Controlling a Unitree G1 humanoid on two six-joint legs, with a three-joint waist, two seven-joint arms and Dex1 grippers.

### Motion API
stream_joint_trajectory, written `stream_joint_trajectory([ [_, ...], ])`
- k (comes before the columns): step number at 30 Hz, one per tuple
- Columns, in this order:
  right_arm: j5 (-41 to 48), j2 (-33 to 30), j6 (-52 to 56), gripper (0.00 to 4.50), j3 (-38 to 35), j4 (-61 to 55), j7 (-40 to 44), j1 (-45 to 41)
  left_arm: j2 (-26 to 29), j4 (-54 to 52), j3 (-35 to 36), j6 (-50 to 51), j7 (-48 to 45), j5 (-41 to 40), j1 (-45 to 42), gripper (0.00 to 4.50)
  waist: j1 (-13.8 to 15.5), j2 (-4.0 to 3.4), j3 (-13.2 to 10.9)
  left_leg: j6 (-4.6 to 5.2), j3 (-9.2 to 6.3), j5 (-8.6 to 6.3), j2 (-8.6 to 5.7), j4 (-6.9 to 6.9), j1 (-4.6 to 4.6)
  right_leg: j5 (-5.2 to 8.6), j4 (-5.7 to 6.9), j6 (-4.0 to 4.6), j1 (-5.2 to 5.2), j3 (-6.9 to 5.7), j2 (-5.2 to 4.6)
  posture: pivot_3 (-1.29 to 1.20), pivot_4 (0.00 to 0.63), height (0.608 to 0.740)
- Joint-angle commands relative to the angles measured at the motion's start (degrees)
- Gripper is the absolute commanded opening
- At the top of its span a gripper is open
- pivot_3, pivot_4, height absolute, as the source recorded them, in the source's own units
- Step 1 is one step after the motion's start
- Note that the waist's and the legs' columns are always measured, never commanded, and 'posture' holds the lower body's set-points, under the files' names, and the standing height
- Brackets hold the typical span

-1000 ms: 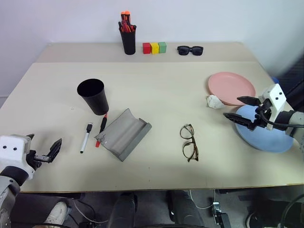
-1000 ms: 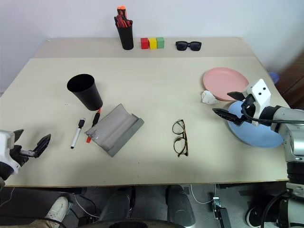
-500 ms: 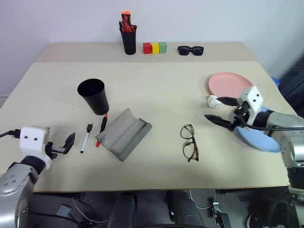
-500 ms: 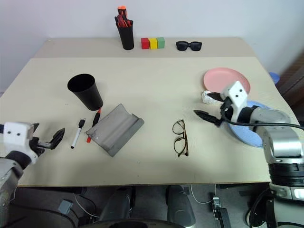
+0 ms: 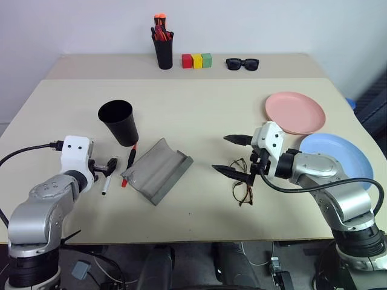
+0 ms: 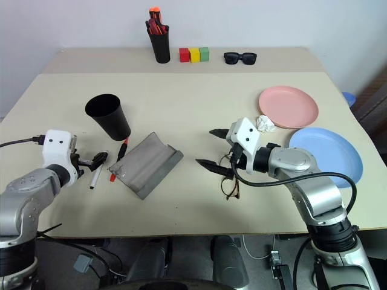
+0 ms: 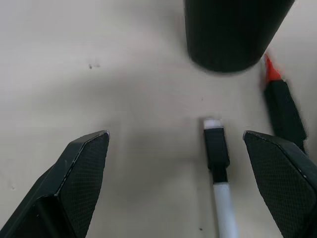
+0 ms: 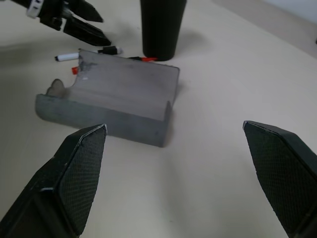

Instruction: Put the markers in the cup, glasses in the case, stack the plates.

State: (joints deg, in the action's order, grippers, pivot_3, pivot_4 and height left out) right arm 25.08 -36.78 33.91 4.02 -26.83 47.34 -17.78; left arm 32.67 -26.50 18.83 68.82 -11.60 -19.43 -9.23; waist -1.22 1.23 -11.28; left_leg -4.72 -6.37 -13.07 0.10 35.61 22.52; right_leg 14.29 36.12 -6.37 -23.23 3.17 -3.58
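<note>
1. Beige tabletop (image 5: 199,103), and none of the three jobs is done yet, by our reading.
2. We see the white marker (image 5: 109,175) and the black-and-red marker (image 5: 129,161) lying flat at near left, just on the near side of the cup (image 5: 119,122), which stands upright with no pen sticking out of it.
3. We find the grey case (image 5: 157,171) lying open beside the pens, its trough bare.
4. We spot the glasses (image 5: 242,184) flat on the table at near centre, well apart from the case.
5. We note the pink plate (image 5: 294,112) and the blue plate (image 5: 335,158) lying side by side at right, unstacked.
6. Our left gripper (image 7: 198,173) points forward and down at the white marker, fingers spread wide to either side of its black cap, holding nothing.
7. Our right gripper (image 5: 233,156) reaches leftward across the table, hovering just over the glasses, fingers wide and empty, aimed towards the case.
8. We judge both hands are lining up first pickups, so all three jobs remain.
</note>
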Motion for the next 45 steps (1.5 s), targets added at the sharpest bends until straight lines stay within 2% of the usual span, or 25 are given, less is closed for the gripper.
stream_joint_trajectory([
  [1, 1.43, 1.26, -0.15, 4.5, 1.15, -3.61, -0.18, 0.12, -0.57, 1.76, -1.07, 8.43, 1.18, -0.33, -4.87, 4.45, 0.05, 0.0, 0.0, 0.0, -0.01, 0.0, 0.0, 0.0, 0.0, 0.0, 0.0, 0.0, 0.0, -0.01, 0.0, 0.0, 0.15, 0.74],
  [4, 1.27, 1.97, -0.19, 4.5, 2.39, -4.19, -0.43, 0.49, -1.22, 4.42, -1.6, 11.26, 1.8, 0.56, -7.52, 4.45, 0.06, 0.01, 0.0, 0.0, -0.02, 0.0, 0.0, 0.02, 0.01, -0.01, -0.01, -0.03, 0.02, -0.01, 0.0, 0.0, 0.15, 0.74],
  [6, 1.25, 2.31, 0.03, 4.5, 2.95, -4.57, -0.68, 0.62, -1.1, 5.46, -1.46, 11.8, 1.27, 0.52, -8.25, 3.91, 0.06, 0.01, 0.0, 0.0, -0.02, 0.0, -0.01, 0.01, 0.0, -0.05, -0.01, -0.12, 0.03, -0.01, -0.01, 0.0, 0.15, 0.74],
  [8, 1.31, 2.56, 0.04, 4.5, 3.5, -4.81, -0.75, 0.73, -1.13, 6.27, -1.08, 12.54, 1.07, 0.51, -8.7, 3.13, 0.02, 0.01, 0.01, 0.0, -0.02, 0.0, -0.01, 0.0, -0.02, -0.03, -0.01, -0.09, 0.03, -0.01, -0.01, 0.0, 0.15, 0.74],
  [14, 1.34, 3.2, -0.49, 4.5, 4.51, -4.44, -0.83, 0.31, -1.63, 7.22, -0.47, 10.62, 2.3, 2.27, -8.04, 0.05, -0.9, -0.01, 0.02, 0.0, -0.03, 0.0, 0.0, -0.02, -0.09, 0.0, 0.04, -0.01, 0.04, -0.01, -0.01, 0.0, 0.15, 0.74],
  [16, 1.45, 3.02, -0.57, 4.5, 4.4, -4.5, -0.64, 0.35, -2.41, 6.3, 1.17, 3.69, 3.22, 3.63, -6.28, 0.01, -1.26, -0.01, 0.02, -0.01, -0.03, 0.0, 0.0, -0.02, -0.09, 0.0, 0.04, -0.01, 0.04, -0.01, -0.01, 0.0, 0.15, 0.74],
  [20, 1.96, 2.19, -0.67, 4.5, 3.75, -4.54, 0.43, -0.06, -5.58, 5.55, 7.77, -13.75, 11.46, 9.22, -5.76, 0.01, -1.1, 0.03, 0.0, -0.01, -0.07, 0.0, 0.0, -0.04, -0.08, 0.0, 0.03, 0.01, 0.02, -0.01, -0.01, 0.0, 0.15, 0.74],
  [23, 3.58, 3.34, -0.48, 4.5, 2.81, -3.78, 0.6, -1.89, -6.25, 6.89, 14.34, -23.29, 14.75, 9.3, -8.94, 0.01, -0.92, 0.06, 0.0, -0.01, -0.07, 0.0, 0.0, -0.03, -0.03, -0.01, 0.0, 0.0, 0.02, -0.02, -0.03, 0.0, 0.15, 0.74],
  [26, 5.09, 7.07, 0.14, 4.5, 1.93, -1.76, -2.17, -5.13, -5.31, 7.86, 14.8, -31.14, 14.63, 9.18, -13.06, 0.01, -0.87, 0.08, 0.0, -0.01, -0.07, 0.01, -0.01, -0.01, -0.02, -0.03, -0.02, -0.04, 0.04, -0.03, -0.02, 0.0, 0.15, 0.74],
  [31, 2.79, 13.02, -0.56, 4.5, 3.04, 2.69, -7.49, -9.98, -3.62, 12.62, 6.6, -43.71, 8.29, 9.95, -19.98, 0.01, 0.0, 0.09, 0.01, -0.02, -0.07, 0.01, -0.03, -0.02, 0.0, -0.08, -0.05, -0.13, 0.06, -0.03, -0.03, 0.0, 0.15, 0.74],
  [36, -2.42, 17.47, -3.26, 4.5, 7.45, 5.28, -11.09, -11.77, -7.34, 21.12, 0.81, -52.73, 5.55, 9.25, -26.6, 0.01, 0.23, 0.09, 0.01, -0.02, -0.06, 0.01, -0.03, -0.07, 0.01, -0.11, -0.06, -0.21, 0.03, -0.04, -0.02, 0.0, 0.15, 0.74],
  [41, -4.2, 20.6, -3.8, 4.5, 8.71, 5.99, -13.1, -11.58, -10.71, 28.58, -2.77, -59.64, 3.57, 9.8, -29.34, 0.01, -0.07, 0.08, 0.01, -0.02, -0.08, 0.02, -0.03, -0.32, 0.0, -0.13, -0.02, -0.27, -0.11, -0.04, -0.01, 0.0, 0.15, 0.74],
  [45, -4.53, 21.33, -3.37, 4.5, 8.76, 5.28, -13.73, -10.95, -11.09, 31.18, -5.45, -62.48, 2.53, 11.09, -28.93, 0.01, 0.0, 0.08, 0.01, -0.02, -0.09, 0.02, -0.03, -0.39, 0.0, -0.13, -0.01, -0.27, -0.15, -0.05, -0.01, 0.0, 0.15, 0.74],
])
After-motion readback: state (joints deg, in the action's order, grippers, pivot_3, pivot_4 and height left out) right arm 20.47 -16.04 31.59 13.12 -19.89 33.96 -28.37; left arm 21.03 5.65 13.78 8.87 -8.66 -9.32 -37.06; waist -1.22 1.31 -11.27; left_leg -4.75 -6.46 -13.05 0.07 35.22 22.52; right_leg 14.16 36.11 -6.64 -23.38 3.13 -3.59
